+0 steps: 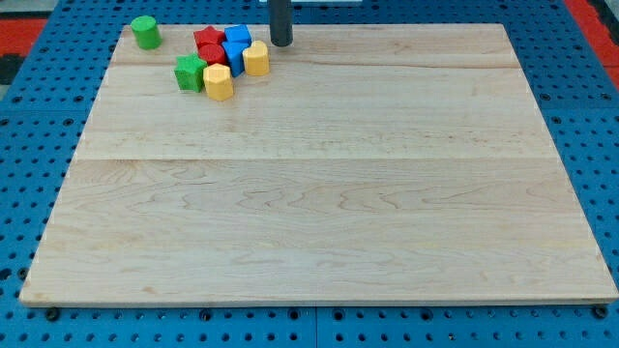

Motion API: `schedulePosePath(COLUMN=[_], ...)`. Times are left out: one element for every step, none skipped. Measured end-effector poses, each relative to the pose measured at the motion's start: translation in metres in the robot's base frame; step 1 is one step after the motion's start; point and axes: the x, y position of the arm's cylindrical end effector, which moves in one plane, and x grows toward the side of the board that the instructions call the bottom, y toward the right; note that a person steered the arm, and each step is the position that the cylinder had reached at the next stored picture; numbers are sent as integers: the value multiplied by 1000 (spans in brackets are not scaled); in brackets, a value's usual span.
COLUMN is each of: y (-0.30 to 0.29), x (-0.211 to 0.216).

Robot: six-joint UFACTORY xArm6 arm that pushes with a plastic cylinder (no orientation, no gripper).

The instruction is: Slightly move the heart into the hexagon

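Bare wooden board [319, 222] filled the lower frame | my tip [280, 43], a bare rod holding nothing, stood upper centre, just right of the cluster | yellow heart [255, 58] nearest it | blue block [235, 46] | red star [208, 42] | yellow hexagon [218, 82] | green star [191, 72] | green cylinder [145, 32] apart, upper left.

My tip [280, 43] ends a straight, dark grey, smooth cylindrical rod.

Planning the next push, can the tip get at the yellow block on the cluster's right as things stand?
Probably yes. My tip sits just up and right of that yellow block, with bare board between them and no block in the way.
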Motion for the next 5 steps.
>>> schedulePosePath(y=[0, 7, 6, 6, -5], x=[21, 26, 30, 32, 49])
